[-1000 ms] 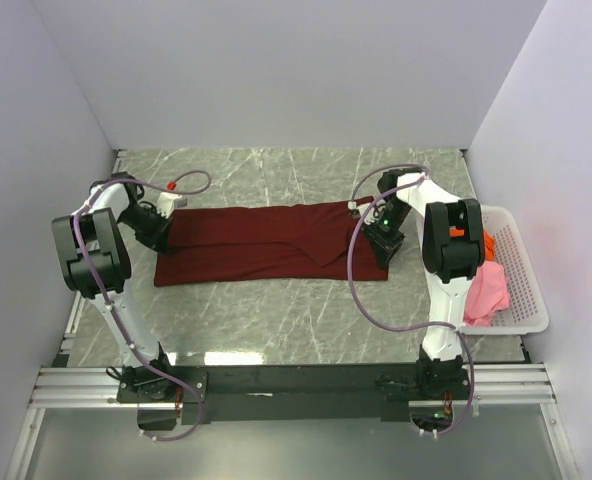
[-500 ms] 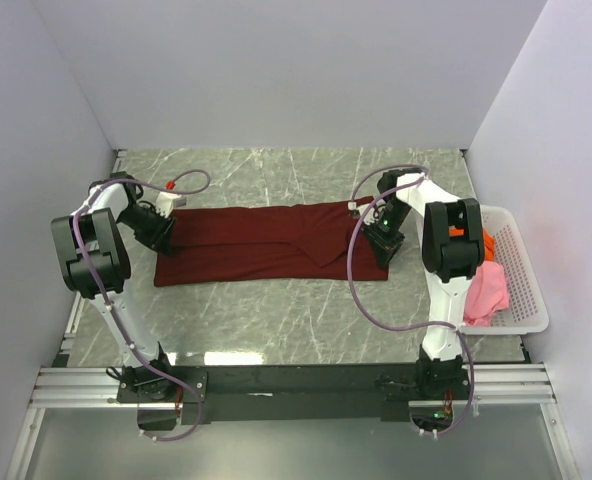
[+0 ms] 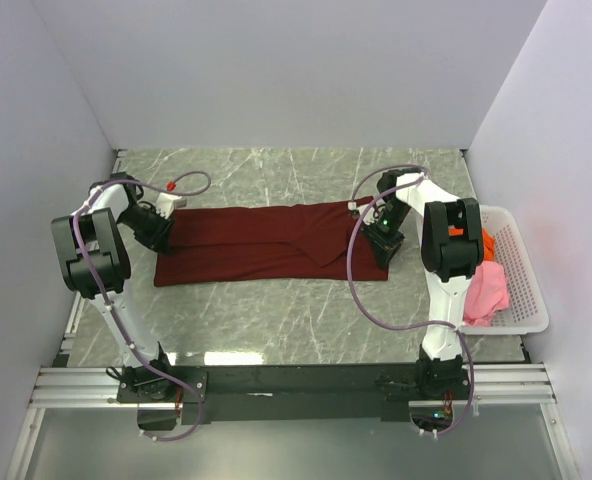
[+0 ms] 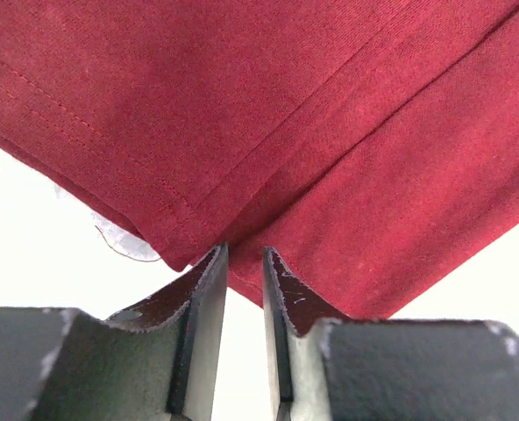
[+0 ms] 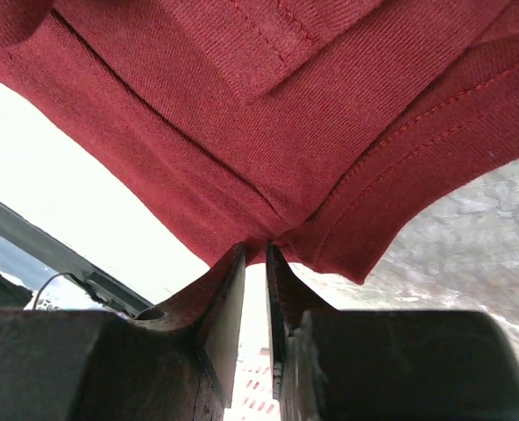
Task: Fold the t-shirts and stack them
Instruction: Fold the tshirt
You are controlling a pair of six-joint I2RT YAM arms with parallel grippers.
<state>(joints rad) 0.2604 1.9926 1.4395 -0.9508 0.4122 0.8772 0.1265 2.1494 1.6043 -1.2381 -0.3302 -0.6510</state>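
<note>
Lying lengthwise left to right across mid-frame: maroon t-shirt [image 3: 261,245]; clamped on its right end, right gripper [image 5: 255,250]; at left corner, left gripper [image 4: 245,256], slit-wide, hold on cloth unclear

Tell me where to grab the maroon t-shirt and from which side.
Likely best: pinch the maroon t-shirt at its two short ends, coming in low from left and right: it lies flat as a long folded band across the table.

Robot lab cell, plain white walls [image 3: 276,70], marble-pattern table [image 3: 276,310], aluminium rail [image 3: 76,385].
</note>
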